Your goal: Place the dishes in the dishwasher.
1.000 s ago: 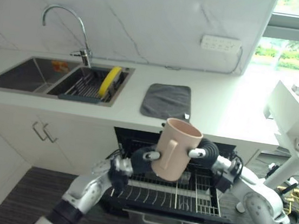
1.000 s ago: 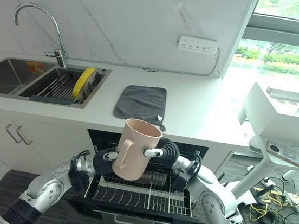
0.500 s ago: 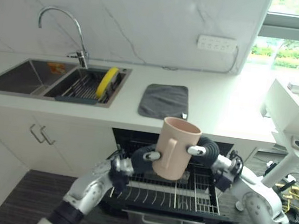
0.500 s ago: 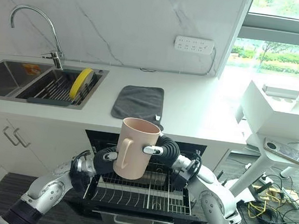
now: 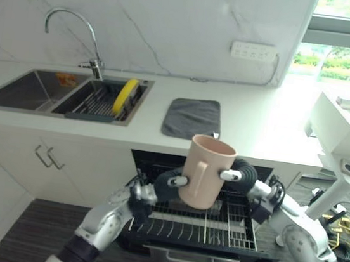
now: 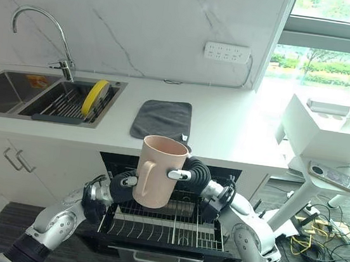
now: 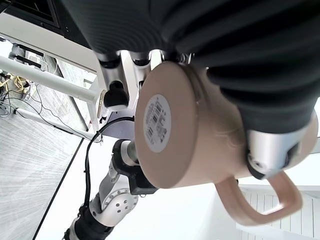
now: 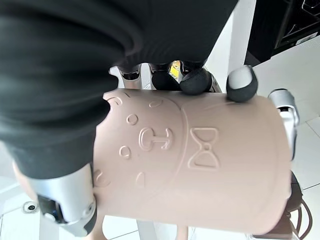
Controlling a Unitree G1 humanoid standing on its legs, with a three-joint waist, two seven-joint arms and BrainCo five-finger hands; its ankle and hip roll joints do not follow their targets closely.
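Pink mug (image 5: 207,172) held upright in the air between both hands, above the pulled-out dishwasher rack (image 5: 201,227), handle toward the near side. Left hand (image 5: 167,185) and right hand (image 5: 241,174) each have fingers clamped round the mug wall — left side and right side. Yellow plate (image 5: 127,94) stands in the sink rack (image 5: 99,100); grey cloth (image 5: 192,117) lies on the surface (image 5: 258,131).

Left hand (image 5: 167,186), right hand (image 5: 238,174): fingers curled, gripping, raised together.

Bright daylight from window (image 6: 336,68)
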